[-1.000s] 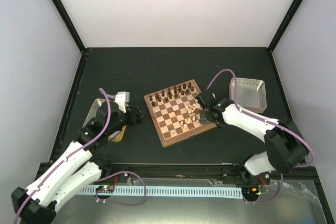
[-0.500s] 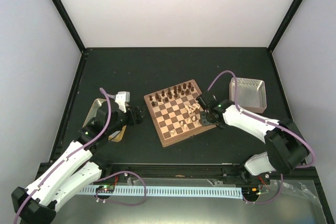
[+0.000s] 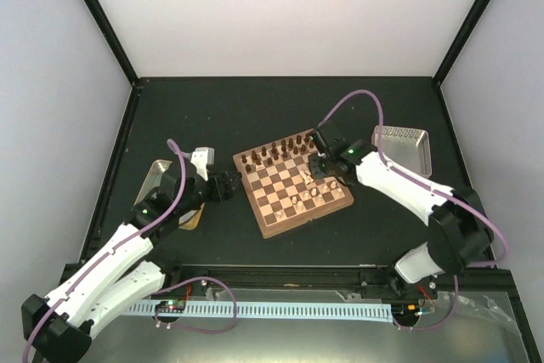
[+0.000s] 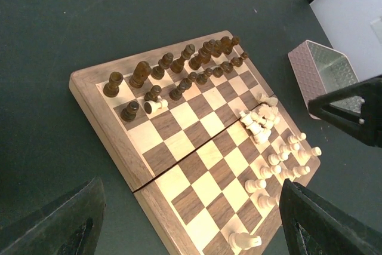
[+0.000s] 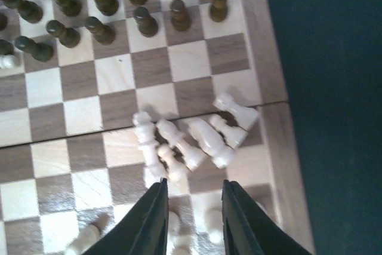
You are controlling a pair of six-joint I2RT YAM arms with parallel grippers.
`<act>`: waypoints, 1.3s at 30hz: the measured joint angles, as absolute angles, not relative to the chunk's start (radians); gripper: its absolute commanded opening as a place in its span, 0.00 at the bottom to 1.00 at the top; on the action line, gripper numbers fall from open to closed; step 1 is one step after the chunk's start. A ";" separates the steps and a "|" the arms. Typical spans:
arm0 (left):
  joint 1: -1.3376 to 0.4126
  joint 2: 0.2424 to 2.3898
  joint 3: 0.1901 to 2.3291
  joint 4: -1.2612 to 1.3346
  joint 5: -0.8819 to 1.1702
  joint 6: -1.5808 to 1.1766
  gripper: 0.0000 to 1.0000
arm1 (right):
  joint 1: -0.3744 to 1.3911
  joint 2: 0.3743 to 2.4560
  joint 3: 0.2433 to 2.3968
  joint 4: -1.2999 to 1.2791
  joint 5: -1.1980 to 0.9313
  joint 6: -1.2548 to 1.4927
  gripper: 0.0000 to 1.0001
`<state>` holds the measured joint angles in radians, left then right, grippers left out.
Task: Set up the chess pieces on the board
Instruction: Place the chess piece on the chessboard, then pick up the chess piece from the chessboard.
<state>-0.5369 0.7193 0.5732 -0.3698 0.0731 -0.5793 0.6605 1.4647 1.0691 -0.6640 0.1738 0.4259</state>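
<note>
Since the cream pieces (image 5: 197, 138) lie toppled in a heap by the board (image 5: 253, 40)'s right edge, long axes flat at mixed angles, the right gripper (image 5: 194, 186) is nearer. Slightly parted and empty, it hangs just over them, while the left gripper (image 3: 229, 186) is spread wide off the left edge.

A square wooden chessboard with dark and light squares (image 3: 280, 212) lies mid-table on the dark tabletop (image 3: 255, 108), turned a little. Take the board as dial, 12 pointing away from the arm bases. Small dark brown wooden chessmen (image 3: 276, 154) stand in two rows along its 12 o'clock edge. Small cream wooden chessmen (image 4: 259, 125) crowd its 3-to-5 side, several toppled and touching, and one cream pawn (image 4: 154, 106) lies among the dark rows. A rectangular metal tray (image 3: 408, 144) sits off the board at 2 o'clock, a second metal tray (image 3: 153, 174) at 9
</note>
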 measured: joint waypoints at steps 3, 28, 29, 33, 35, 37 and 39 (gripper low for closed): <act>-0.537 0.727 0.573 -0.366 0.076 -0.579 0.81 | 0.668 1.543 1.113 -0.644 0.145 0.409 0.21; -0.536 0.755 0.573 -0.344 0.092 -0.588 0.81 | 0.707 1.737 1.129 -0.613 0.049 0.385 0.22; -0.536 0.755 0.573 -0.343 0.093 -0.588 0.81 | 0.707 1.741 1.129 -0.613 0.049 0.384 0.21; -0.536 0.755 0.573 -0.343 0.093 -0.589 0.81 | 0.707 1.758 1.132 -0.609 0.049 0.383 0.23; -0.536 0.755 0.573 -0.344 0.093 -0.592 0.81 | 0.707 1.768 1.135 -0.606 0.049 0.383 0.24; -0.536 0.754 0.573 -0.344 0.093 -0.595 0.81 | 0.708 1.779 1.137 -0.604 0.050 0.383 0.22; -0.536 0.753 0.573 -0.344 0.094 -0.598 0.81 | 0.710 1.782 1.142 -0.597 0.050 0.384 0.17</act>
